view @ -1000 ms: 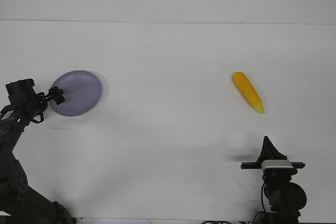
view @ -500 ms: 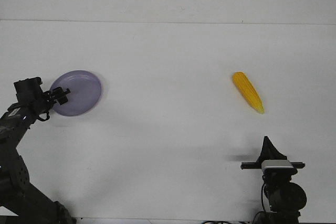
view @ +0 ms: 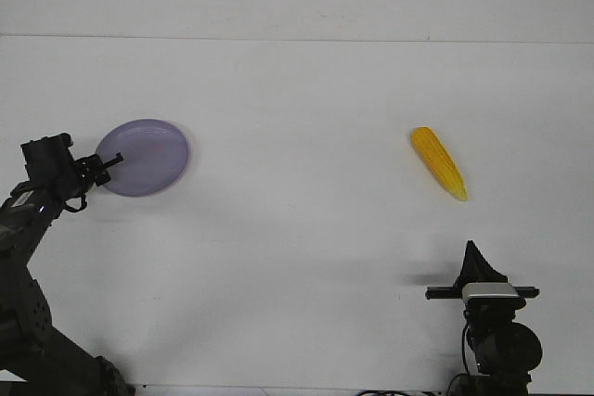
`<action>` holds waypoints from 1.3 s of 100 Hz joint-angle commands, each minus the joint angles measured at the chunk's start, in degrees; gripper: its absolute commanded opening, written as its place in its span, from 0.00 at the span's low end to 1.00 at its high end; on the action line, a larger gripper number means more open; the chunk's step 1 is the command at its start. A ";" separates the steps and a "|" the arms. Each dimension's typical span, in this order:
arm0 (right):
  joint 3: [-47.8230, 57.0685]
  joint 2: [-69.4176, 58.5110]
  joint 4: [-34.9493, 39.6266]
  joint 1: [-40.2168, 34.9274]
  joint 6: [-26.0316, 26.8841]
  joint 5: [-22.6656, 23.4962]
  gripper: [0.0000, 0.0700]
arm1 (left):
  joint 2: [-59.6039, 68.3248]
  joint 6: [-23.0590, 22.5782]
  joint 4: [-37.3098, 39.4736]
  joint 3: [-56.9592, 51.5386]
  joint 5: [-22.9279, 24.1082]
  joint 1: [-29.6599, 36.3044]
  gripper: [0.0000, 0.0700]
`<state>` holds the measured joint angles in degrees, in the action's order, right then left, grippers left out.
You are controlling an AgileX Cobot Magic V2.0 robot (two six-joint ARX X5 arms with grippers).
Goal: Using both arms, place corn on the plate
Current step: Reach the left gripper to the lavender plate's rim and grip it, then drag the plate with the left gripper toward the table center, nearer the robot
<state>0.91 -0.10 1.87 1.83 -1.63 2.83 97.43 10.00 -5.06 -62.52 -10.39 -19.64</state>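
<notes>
Gripping: left gripper [view: 109, 163] clamped on plate [view: 148, 155] rim, 9 o'clock edge
Right gripper [view: 474, 249]: jaws shut
Corn [view: 438, 162]: stiff, rolls; you grab mid-cob

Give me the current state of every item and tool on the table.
plate: empty, flat on the table, its left rim at the left tool.
corn: lying on the table, unheld, far right of the plate.
left tool: at the plate's rim; grip unclear.
right tool: clear of the corn, holding nothing; shut.

we see our black jointed left arm [view: 28, 229] and our right arm's [view: 497, 331] silver-grey wrist block, black cables.
</notes>
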 commanded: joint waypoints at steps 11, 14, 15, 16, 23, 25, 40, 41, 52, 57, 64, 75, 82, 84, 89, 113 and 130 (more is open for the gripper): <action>-0.17 0.02 -0.63 0.02 0.72 -0.02 0.01 | -7.32 0.74 -2.32 -0.85 -6.05 -0.13 0.01; -0.17 0.02 -0.63 0.02 0.72 -0.02 0.01 | -9.05 1.46 -3.02 -0.85 -7.08 -0.09 0.01; -0.17 0.02 -0.63 0.02 0.72 -0.02 0.01 | -9.64 1.64 -3.28 -0.85 -7.37 -0.04 0.01; -0.17 0.02 -0.63 0.02 0.72 -0.02 0.01 | -10.23 1.77 -3.56 -0.85 -7.72 0.02 0.01; -0.17 0.02 -0.63 0.02 0.72 -0.02 0.01 | -14.91 2.12 -5.81 -0.85 -9.27 0.66 0.01; -0.17 0.02 -0.63 0.02 0.72 -0.02 0.01 | -16.11 2.10 -6.45 -0.85 -9.27 0.94 0.01; -0.17 0.02 -0.63 0.02 0.72 -0.02 0.01 | -25.29 2.32 -11.91 -0.81 -9.27 4.87 0.01; -0.17 0.02 -0.63 0.02 0.72 -0.02 0.01 | -25.83 2.32 -12.22 -0.79 -9.27 5.31 0.01; -0.17 0.02 -0.63 0.02 0.72 -0.02 0.01 | -29.92 2.29 -14.91 -0.59 -9.09 11.50 0.01; -0.17 0.02 -0.63 0.02 0.72 -0.02 0.01 | -30.58 2.27 -15.87 -0.44 -8.98 14.95 0.01; -0.17 0.02 -0.63 0.02 0.72 -0.02 0.01 | -30.51 2.05 -17.49 -0.02 -8.79 19.96 0.01; -0.17 0.02 -0.63 0.02 0.72 -0.02 0.01 | -29.55 2.38 -17.33 2.43 -7.06 27.98 0.01; -0.17 0.02 -0.63 0.02 0.72 -0.02 0.01 | -28.59 2.99 -16.06 4.74 -4.72 32.59 0.01; -0.17 0.02 -0.63 0.02 0.72 -0.02 0.01 | -28.33 3.17 -15.69 5.42 -4.44 33.75 0.01; -0.17 0.02 -0.63 0.02 0.72 -0.02 0.01 | -27.30 3.74 -14.38 7.21 -4.35 36.46 0.01; -0.17 0.02 -0.63 0.02 0.72 -0.02 0.01 | -19.32 5.73 -7.87 12.22 -1.73 46.64 0.01; -0.17 0.02 -0.63 0.02 0.72 -0.02 0.01 | -13.33 5.73 -4.76 12.22 -0.98 50.21 0.01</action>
<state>0.91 -0.10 1.87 1.83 -1.63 2.83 82.13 15.07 -10.55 -49.63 -11.77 29.54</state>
